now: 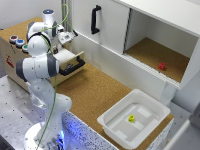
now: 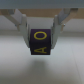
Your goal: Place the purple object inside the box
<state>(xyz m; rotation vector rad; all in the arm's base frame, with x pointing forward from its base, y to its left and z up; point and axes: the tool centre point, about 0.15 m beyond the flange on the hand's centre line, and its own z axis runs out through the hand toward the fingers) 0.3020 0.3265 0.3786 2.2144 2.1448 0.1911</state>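
Observation:
The purple object [image 2: 41, 45] is a small dark purple cube with yellow letters. In the wrist view it sits between my two fingers [image 2: 23, 26], which press on its two sides. My gripper [image 2: 41, 39] is shut on it. In the exterior view my gripper [image 1: 68, 36] is at the exterior view's left, above the open drawer [image 1: 71, 63], and the cube is too small to make out there. The white box [image 1: 134, 117] stands at the lower right of the exterior view, far from my gripper.
A small yellow object [image 1: 131, 118] lies inside the white box. A red object [image 1: 162, 66] sits in the open cabinet compartment. A cabinet door [image 1: 97, 22] with a black handle is behind my gripper. Coloured buttons [image 1: 17, 41] stand on the drawer unit.

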